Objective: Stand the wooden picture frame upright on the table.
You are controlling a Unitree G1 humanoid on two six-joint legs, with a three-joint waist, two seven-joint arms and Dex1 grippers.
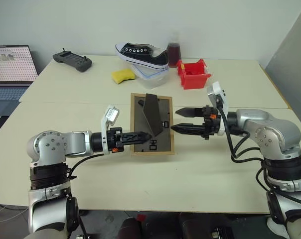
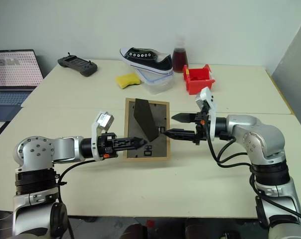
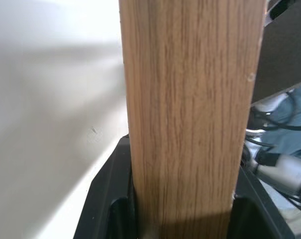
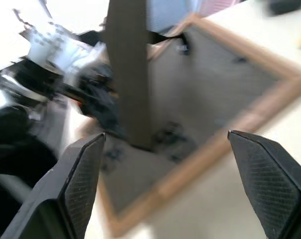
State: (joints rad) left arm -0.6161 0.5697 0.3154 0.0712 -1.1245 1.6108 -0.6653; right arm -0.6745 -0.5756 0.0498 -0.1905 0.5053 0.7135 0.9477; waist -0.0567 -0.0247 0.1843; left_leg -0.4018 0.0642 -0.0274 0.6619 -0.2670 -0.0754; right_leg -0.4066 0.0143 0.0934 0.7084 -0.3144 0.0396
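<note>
Left eye view: above the large pale cream table (image 1: 205, 174) is the rectangular wooden picture frame (image 1: 151, 124), held up with its back toward the camera near the middle, with its dark stand flap (image 1: 151, 115) raised. The left gripper (image 1: 140, 136) pinches the frame's near-left edge between its 2 fingers. The right gripper (image 1: 183, 121) hangs just beside the frame, fingers spread wide, empty.

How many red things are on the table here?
2: a red bin at the far right of the table, and a bottle of dark red liquid just left of it, behind the shoe. None seem hidden.
</note>
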